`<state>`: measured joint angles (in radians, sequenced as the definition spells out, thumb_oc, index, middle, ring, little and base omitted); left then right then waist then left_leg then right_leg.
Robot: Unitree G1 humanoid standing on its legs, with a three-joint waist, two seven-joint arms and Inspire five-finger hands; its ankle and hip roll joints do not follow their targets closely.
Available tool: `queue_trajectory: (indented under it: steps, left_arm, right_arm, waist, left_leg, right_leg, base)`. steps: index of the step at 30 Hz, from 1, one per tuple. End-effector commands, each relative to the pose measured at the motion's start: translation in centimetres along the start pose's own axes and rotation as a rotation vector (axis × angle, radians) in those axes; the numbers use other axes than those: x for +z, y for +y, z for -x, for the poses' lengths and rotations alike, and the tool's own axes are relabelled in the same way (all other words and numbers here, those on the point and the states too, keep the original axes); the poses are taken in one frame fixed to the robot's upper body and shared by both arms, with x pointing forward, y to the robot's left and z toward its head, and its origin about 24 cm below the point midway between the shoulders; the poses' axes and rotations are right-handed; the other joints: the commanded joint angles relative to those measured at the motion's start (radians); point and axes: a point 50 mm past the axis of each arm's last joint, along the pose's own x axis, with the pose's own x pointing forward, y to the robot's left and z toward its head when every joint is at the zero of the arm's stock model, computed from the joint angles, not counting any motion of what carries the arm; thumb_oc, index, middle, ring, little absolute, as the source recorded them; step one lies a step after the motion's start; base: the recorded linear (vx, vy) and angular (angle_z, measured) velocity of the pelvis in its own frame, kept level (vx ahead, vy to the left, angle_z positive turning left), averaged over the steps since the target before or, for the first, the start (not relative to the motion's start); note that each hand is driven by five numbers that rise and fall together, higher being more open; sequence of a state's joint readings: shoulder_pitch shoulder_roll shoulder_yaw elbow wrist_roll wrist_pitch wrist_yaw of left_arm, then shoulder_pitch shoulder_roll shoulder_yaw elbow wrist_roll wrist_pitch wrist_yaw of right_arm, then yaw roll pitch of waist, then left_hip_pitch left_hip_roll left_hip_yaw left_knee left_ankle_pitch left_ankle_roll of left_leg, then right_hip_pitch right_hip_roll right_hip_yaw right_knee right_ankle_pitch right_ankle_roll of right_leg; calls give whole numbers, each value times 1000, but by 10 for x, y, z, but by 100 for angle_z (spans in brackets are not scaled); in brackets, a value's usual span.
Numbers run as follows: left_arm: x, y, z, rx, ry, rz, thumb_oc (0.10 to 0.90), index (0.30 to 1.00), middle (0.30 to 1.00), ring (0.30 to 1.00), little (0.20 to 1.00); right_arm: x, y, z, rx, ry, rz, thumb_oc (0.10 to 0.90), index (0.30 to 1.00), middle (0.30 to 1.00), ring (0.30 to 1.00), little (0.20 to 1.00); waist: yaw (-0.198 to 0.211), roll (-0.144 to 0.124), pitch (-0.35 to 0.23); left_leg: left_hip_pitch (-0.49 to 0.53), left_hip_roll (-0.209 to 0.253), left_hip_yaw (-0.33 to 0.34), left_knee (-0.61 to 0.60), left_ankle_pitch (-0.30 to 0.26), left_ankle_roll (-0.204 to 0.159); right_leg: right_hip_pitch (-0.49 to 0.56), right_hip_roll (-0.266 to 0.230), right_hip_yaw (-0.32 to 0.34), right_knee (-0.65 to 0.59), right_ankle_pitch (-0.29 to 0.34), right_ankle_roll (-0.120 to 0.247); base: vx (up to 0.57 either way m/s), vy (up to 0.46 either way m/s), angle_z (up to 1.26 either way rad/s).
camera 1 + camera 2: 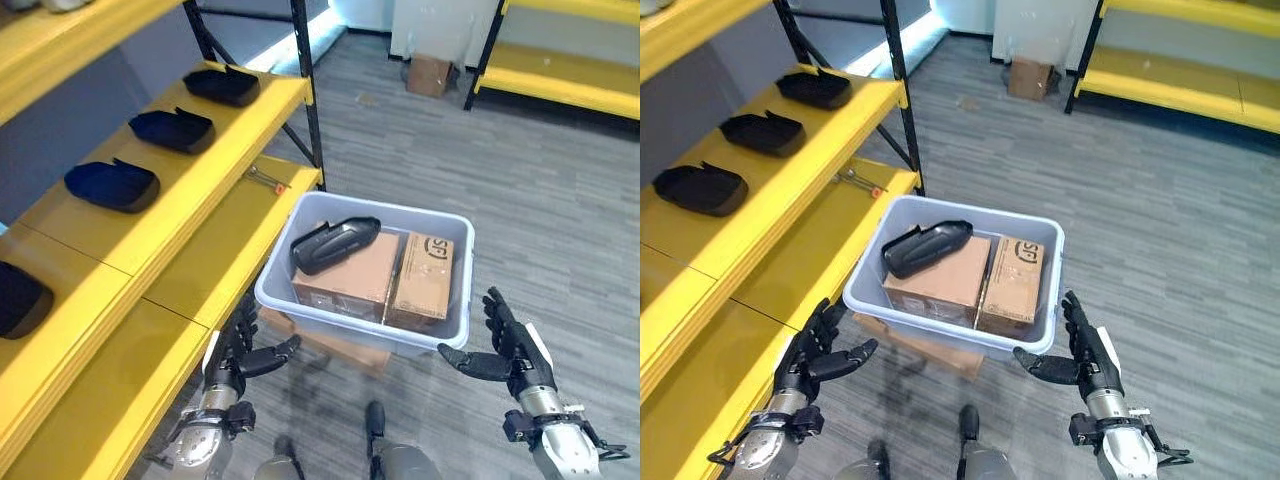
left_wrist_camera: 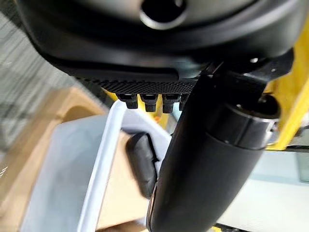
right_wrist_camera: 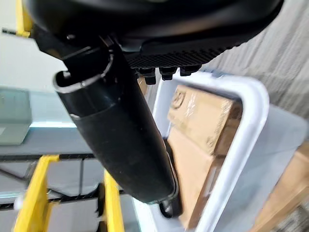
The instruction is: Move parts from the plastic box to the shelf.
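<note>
A: What is seen from the left eye?
B: A pale grey plastic box [image 1: 365,275] is seen on a brown cardboard carton [image 1: 335,347] on the grey floor, just beside the yellow metal shelf [image 1: 190,215]. One black moulded plastic part [image 1: 334,243] is laid on the left one of two cardboard cartons [image 1: 385,275] inside the box. Four similar black parts [image 1: 172,130] are set in a row on the upper shelf board. The left hand [image 1: 238,357] is held near the box's near left corner, fingers spread, nothing grasped.

A: And from the right eye?
B: The right hand [image 1: 1085,358] is held at the box's near right corner, fingers straight, thumb pointed towards the left hand; contact cannot be told.

A: The left wrist?
B: The box rim [image 2: 104,159] and the black part are shown past the thumb [image 2: 203,159].

A: The right wrist?
B: The cartons and white rim [image 3: 241,140] are seen beyond the thumb [image 3: 120,140]; nothing is gripped.
</note>
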<state>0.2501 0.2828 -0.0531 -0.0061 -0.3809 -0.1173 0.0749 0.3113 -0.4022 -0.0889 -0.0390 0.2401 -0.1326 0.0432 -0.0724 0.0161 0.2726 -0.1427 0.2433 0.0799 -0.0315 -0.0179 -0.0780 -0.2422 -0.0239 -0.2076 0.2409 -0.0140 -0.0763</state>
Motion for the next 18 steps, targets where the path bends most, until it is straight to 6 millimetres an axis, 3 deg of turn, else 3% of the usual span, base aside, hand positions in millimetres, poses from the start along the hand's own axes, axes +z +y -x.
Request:
queue_trajectory:
  steps: [1, 2, 5, 7, 8, 12, 18]
  left_arm:
    - [43, 18, 0, 61, -220, -45, 900, 1000, 1000, 1000, 1000]
    - [40, 20, 2, 69, -209, -31, 900, 1000, 1000, 1000, 1000]
    - [41, 19, 2, 59, -211, -32, 900, 1000, 1000, 1000, 1000]
    - [42, 20, 3, 54, -215, -41, 900, 1000, 1000, 1000, 1000]
    - [44, 23, 4, 57, -218, -53, 900, 1000, 1000, 1000, 1000]
    - [52, 26, 3, 61, -246, -68, 900, 1000, 1000, 1000, 1000]
    - [54, 28, 2, 60, -248, -77, 900, 1000, 1000, 1000, 1000]
  right_arm:
    - [42, 0, -6, 13, -237, 3, 900, 1000, 1000, 1000, 1000]
    - [41, 2, -5, 29, -233, -11, 900, 1000, 1000, 1000, 1000]
    - [37, 5, -3, 30, -219, -40, 900, 1000, 1000, 1000, 1000]
    - [37, 4, -2, 25, -219, -58, 900, 1000, 1000, 1000, 1000]
    - [37, 4, -1, 28, -214, -61, 900, 1000, 1000, 1000, 1000]
    - [40, 10, -5, 43, -224, -79, 900, 1000, 1000, 1000, 1000]
    - [40, 11, -8, 52, -218, -69, 900, 1000, 1000, 1000, 1000]
  waist:
    - [22, -41, -21]
    - [29, -37, -29]
    - [31, -37, -48]
    - [32, -44, -47]
    - [27, -57, -51]
    - [25, -65, -62]
    - [20, -87, -74]
  left_leg:
    - [-104, 7, -66, -31, 285, -47]
    - [-70, 23, -56, -33, 266, -35]
    - [-63, 23, -27, 6, 257, -49]
    - [-68, 14, -11, 33, 238, -43]
    - [-72, -8, 24, 80, 183, -20]
    - [-98, -26, 78, 127, 138, -8]
    - [-131, -43, 105, 178, 88, 8]
  right_leg:
    - [341, -15, 103, -192, -117, 117]
    - [348, -10, 128, -184, -133, 119]
    - [374, -29, 136, -202, -136, 131]
    - [380, -47, 142, -207, -131, 141]
    - [393, -96, 152, -222, -120, 168]
    - [352, -146, 169, -242, -83, 198]
    - [334, -178, 163, -273, -54, 223]
  base:
    - [373, 284, -44]
    - [391, 323, -90]
    - [254, 242, -145]
    - [166, 230, -6]
    - [164, 296, -33]
    - [95, 228, -55]
    - [45, 102, -26]
